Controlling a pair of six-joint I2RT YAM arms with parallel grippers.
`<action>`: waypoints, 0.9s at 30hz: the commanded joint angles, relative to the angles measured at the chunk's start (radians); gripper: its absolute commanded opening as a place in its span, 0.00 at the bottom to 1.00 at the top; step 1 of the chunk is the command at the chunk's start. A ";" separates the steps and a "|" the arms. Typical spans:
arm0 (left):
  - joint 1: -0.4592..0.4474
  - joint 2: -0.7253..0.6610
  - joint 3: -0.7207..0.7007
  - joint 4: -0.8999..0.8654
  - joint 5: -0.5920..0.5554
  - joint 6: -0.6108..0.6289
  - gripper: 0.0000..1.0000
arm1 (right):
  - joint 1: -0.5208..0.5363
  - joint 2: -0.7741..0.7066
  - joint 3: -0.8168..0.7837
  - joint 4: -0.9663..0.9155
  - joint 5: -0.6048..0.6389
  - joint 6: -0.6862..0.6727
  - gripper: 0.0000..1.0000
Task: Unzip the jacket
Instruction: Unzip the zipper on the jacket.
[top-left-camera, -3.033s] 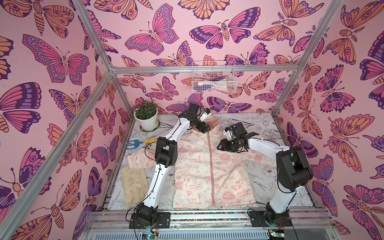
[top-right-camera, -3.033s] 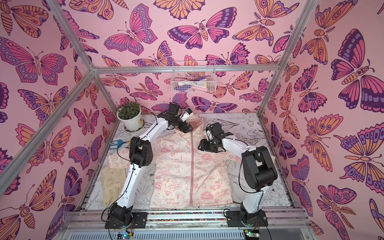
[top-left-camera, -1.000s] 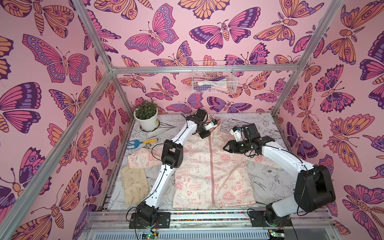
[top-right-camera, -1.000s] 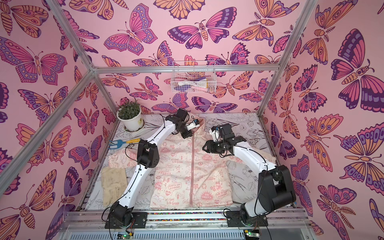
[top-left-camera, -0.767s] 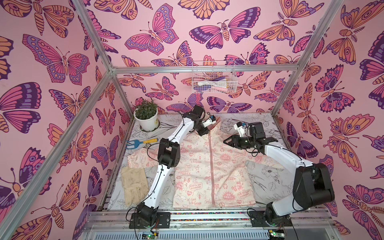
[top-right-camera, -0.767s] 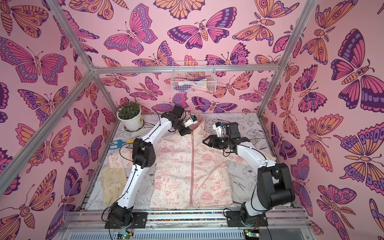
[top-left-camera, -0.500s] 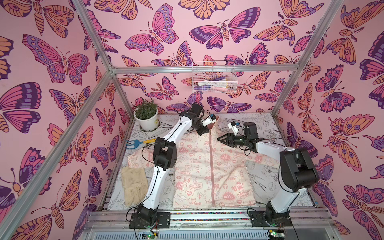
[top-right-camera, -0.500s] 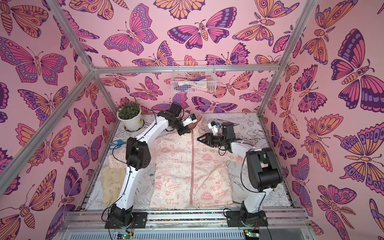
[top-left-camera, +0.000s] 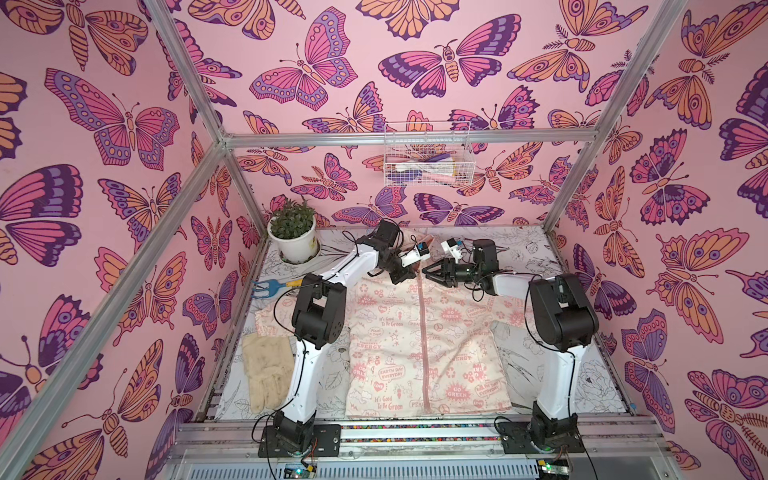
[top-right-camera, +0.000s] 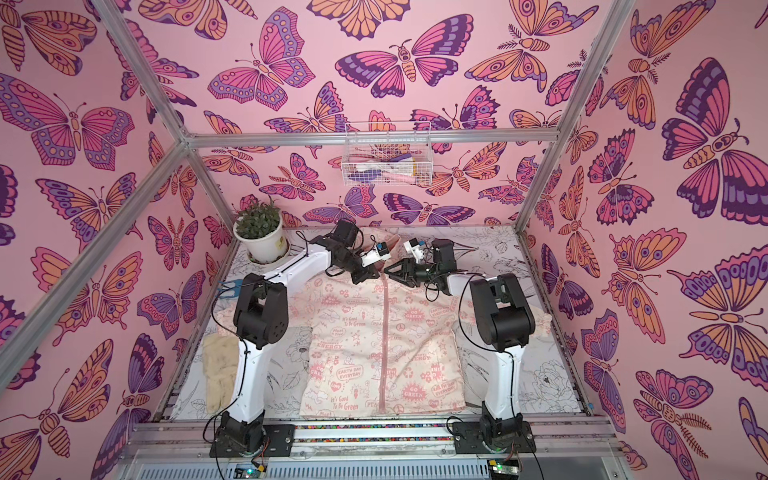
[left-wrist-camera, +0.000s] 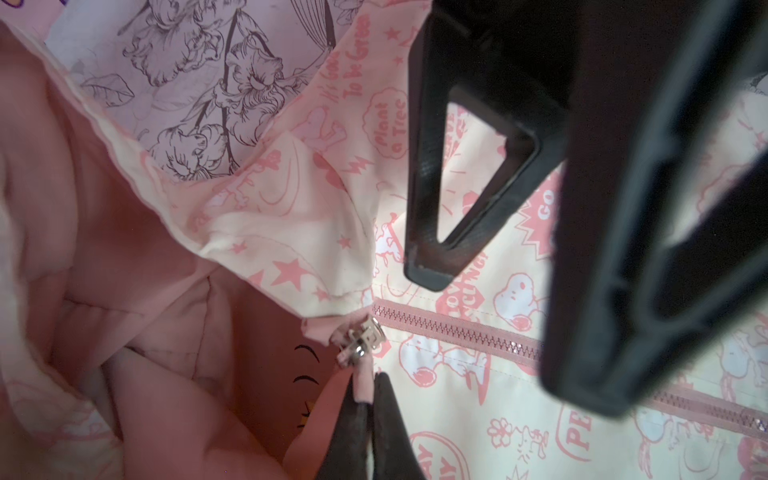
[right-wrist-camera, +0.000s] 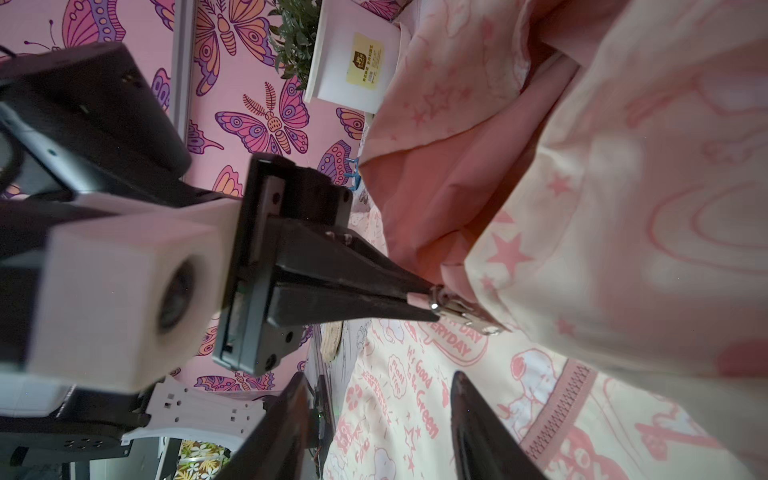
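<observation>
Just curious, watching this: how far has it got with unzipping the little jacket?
Done: the left pincer is shut on the pull tab at the collar. In hand: the right pincer hovers open nearby, holding nothing. Left: the zipper is closed down the whole front of the jacket.

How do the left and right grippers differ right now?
The left gripper is shut, pinching the pink zipper pull; the right gripper is open, holding nothing. The left gripper's tips sit at the slider; the right gripper's jaws stand apart over the closed zipper beside it. Both are black and point toward each other over the jacket neck.
</observation>
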 joint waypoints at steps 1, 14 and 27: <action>0.001 -0.047 -0.033 0.068 0.037 0.026 0.00 | 0.005 0.043 0.015 0.038 -0.043 0.020 0.55; 0.001 -0.065 -0.078 0.099 0.051 0.028 0.00 | 0.018 0.158 0.103 0.059 -0.091 0.067 0.57; 0.002 -0.081 -0.112 0.106 0.049 0.041 0.00 | 0.012 0.271 0.218 0.043 -0.100 0.069 0.54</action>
